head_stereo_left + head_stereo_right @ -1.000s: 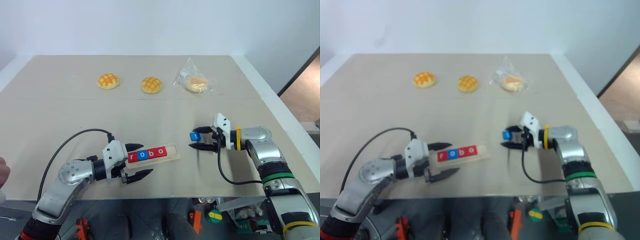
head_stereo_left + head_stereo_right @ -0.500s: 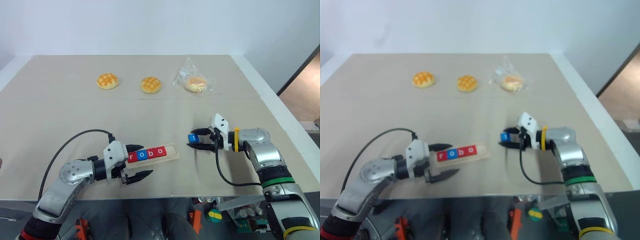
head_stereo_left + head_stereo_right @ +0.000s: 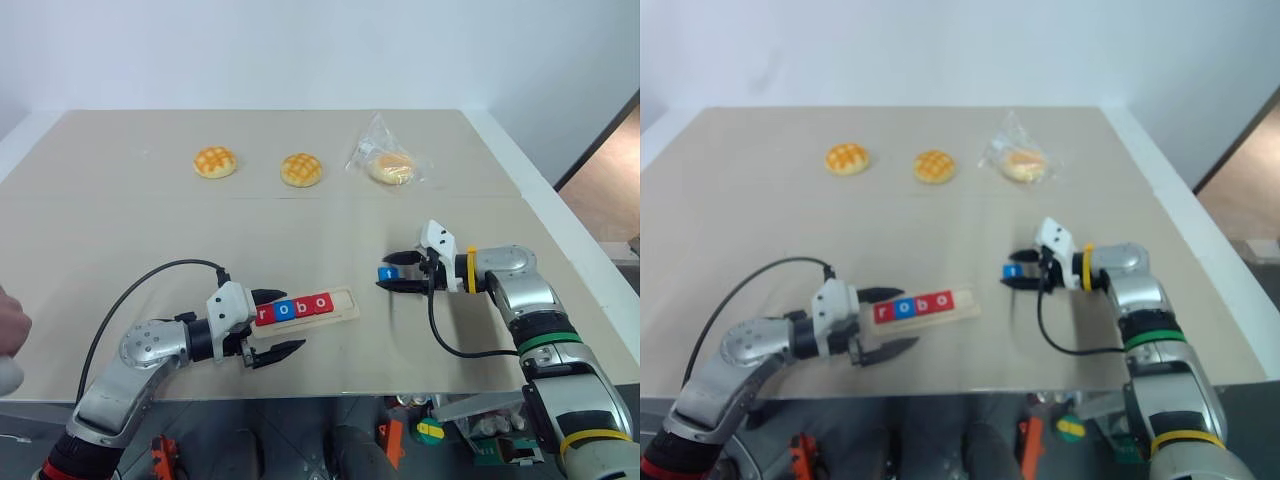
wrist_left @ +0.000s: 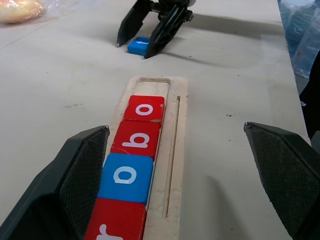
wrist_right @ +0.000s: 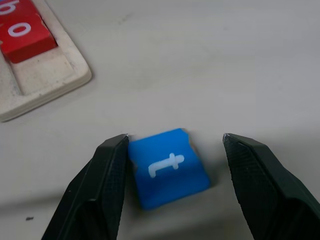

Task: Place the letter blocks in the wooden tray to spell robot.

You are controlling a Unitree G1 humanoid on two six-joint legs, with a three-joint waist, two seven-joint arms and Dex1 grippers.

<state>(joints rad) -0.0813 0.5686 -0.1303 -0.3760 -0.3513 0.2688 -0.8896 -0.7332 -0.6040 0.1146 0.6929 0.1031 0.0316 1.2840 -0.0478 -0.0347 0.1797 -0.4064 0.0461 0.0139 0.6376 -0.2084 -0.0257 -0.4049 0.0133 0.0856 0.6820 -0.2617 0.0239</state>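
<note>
The wooden tray (image 3: 346,302) lies near the table's front and holds red r (image 3: 265,314), blue o (image 3: 284,310), red b (image 3: 303,306) and red o (image 3: 321,302); its right end slot (image 4: 150,86) is bare. My left gripper (image 3: 294,319) stands open, one finger on each side of the tray's left end. To the right of the tray the blue t block (image 3: 388,272) lies flat on the table. My right gripper (image 5: 175,136) is open around it: one finger (image 5: 107,170) touches the block's side, the other stands apart from it.
Two golden buns (image 3: 216,162) (image 3: 301,169) and a bagged bun (image 3: 392,167) sit far back on the table. A person's hand (image 3: 10,330) shows at the left edge. The table's right edge (image 3: 560,250) runs close behind my right arm.
My right gripper's fingers have narrowed around the t block, which has stayed in place. The left arm and tray have not moved. The hand at the left edge has come further into view.
</note>
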